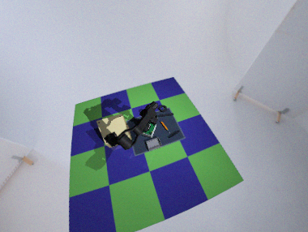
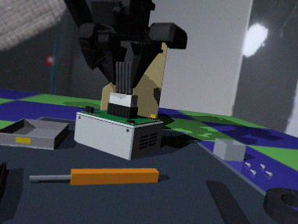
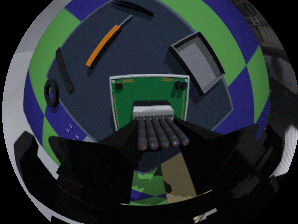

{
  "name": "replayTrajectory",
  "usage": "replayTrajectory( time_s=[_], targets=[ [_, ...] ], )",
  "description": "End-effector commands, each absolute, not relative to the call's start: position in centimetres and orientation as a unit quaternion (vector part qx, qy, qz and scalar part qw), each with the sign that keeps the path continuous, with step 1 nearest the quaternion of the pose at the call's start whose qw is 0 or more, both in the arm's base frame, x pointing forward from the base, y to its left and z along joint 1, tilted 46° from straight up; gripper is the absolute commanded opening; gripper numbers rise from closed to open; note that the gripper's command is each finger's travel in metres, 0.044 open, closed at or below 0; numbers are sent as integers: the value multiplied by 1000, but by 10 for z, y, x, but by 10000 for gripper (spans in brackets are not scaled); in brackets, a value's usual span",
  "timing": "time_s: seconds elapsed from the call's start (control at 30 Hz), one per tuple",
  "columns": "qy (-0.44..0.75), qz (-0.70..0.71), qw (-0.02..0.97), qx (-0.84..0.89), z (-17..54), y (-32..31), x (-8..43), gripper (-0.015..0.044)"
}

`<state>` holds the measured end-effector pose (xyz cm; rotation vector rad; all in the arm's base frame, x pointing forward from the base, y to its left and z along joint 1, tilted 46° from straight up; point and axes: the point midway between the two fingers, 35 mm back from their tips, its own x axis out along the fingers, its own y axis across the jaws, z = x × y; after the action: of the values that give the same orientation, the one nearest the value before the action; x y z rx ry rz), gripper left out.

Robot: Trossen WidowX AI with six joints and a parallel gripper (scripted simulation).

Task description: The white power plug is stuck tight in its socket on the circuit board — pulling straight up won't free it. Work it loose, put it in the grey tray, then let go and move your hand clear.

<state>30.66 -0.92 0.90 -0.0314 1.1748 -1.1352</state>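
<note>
My claw (image 2: 125,84) (image 3: 156,123) is open around the white plug's dark wires; the plug sits on the black socket (image 2: 122,110), above the circuit board (image 2: 102,115) (image 3: 150,90).

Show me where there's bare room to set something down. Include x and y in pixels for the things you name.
Best patch: between the orange screwdriver (image 1: 164,126) (image 2: 114,176) (image 3: 103,46) and grey tray (image 1: 153,143) (image 2: 43,142) (image 3: 201,61). Crowded: the circuit board (image 1: 151,129) (image 2: 99,114) (image 3: 127,95) under the gripper (image 2: 124,85) (image 3: 156,123), and the side with the black ring (image 2: 273,204) (image 3: 47,95) and small screws (image 2: 252,171) (image 3: 70,129).

We see a matt, plastic-looking orange handle (image 2: 114,176) (image 3: 103,45), a smooth grey metallic-looking shaft (image 2: 50,178) (image 3: 125,20) and (rather dull, to our eyes) a matt grey tray (image 2: 55,142) (image 3: 214,83).
</note>
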Motion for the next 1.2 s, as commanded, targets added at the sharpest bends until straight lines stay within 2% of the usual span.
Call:
replayTrajectory(
  time_s=[0.0, 0.6, 0.97, 1.17],
  targets=[
    [523, -505, 686, -14, 8, -9, 308, 0],
    [522, -535, 663, -37, 19, 10, 314, 0],
    [523, -456, 719, 22, 31, 2, 302, 0],
    [524, -494, 694, -6, 27, 8, 308, 0]
  ],
)
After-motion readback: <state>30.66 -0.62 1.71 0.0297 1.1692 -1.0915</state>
